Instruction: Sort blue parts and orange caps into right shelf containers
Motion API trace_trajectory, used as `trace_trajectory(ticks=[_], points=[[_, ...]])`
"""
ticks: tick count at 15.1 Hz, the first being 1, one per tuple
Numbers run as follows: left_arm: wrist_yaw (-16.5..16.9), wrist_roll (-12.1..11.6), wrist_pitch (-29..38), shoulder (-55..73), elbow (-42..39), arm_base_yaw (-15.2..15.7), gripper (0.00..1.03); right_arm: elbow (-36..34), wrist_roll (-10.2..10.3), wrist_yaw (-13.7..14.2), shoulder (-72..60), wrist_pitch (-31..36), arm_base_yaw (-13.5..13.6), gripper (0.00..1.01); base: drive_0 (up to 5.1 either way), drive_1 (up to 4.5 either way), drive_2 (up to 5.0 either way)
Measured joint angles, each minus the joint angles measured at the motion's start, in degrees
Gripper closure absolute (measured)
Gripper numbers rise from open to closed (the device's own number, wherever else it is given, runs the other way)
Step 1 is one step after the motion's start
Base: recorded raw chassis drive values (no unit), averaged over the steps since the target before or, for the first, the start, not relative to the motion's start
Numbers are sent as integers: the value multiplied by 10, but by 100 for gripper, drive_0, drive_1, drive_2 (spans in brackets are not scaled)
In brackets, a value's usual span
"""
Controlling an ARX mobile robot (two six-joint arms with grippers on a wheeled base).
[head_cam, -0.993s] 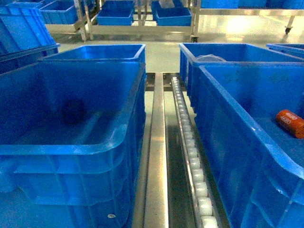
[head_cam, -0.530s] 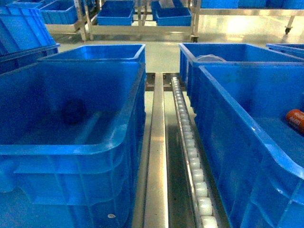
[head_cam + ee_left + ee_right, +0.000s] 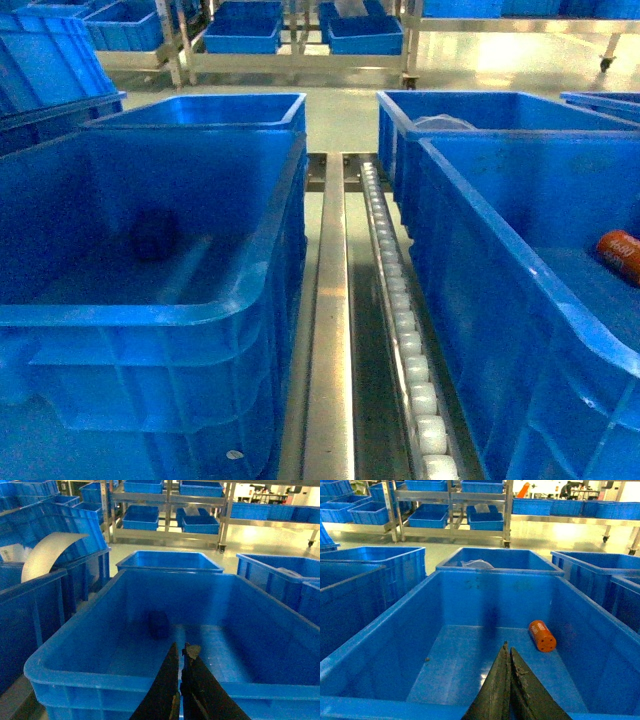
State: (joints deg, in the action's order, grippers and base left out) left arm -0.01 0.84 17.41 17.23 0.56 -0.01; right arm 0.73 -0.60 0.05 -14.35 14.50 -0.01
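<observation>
The right crate [image 3: 395, 630] is the landmark: a large blue bin with a thick rim, filling the right wrist view and the right side of the head view [image 3: 470, 260]. To its left, across a steel rail [image 3: 330, 330] and a row of white rollers [image 3: 405, 330], stands the left crate [image 3: 200, 310], which the left wrist view shows from above its near rim [image 3: 75, 675]. Behind both crates stand more blue bins and a metal shelf rack [image 3: 452, 505].

An orange cylinder [image 3: 542, 635] lies on its side on the right crate's floor, toward the right wall. The head view catches only its end at the frame edge [image 3: 620, 255]; the right wrist view shows it whole.

A dark, blurred object [image 3: 158, 624] sits on the left crate's floor near the far wall; its kind cannot be told.

The right end effector [image 3: 509, 652] hangs over the right crate's near rim, fingers together, holding nothing. The left end effector [image 3: 181, 650] hangs likewise over the left crate, fingers together. Neither appears in the head view.
</observation>
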Motion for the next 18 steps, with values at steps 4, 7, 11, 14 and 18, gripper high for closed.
trace_trajectory(ticks=[4, 7, 11, 14, 18], points=[[0, 0, -54, -52, 0, 0, 101, 0, 0, 0, 43, -43, 0, 100, 0, 0, 0], [0, 0, -99, -89, 1, 0, 101, 3, 0, -1, 141, -137, 0, 100, 0, 0, 0], [0, -1, -179, -167, 0, 0, 101, 0, 1, -1, 141, -149, 0, 100, 0, 0, 0], [0, -1, -177, -167, 0, 0, 100, 0, 1, -1, 141, -147, 0, 100, 0, 0, 0], [0, -2, -176, -167, 0, 0, 47, 0, 1, -1, 141, -148, 0, 50, 0, 0, 0]])
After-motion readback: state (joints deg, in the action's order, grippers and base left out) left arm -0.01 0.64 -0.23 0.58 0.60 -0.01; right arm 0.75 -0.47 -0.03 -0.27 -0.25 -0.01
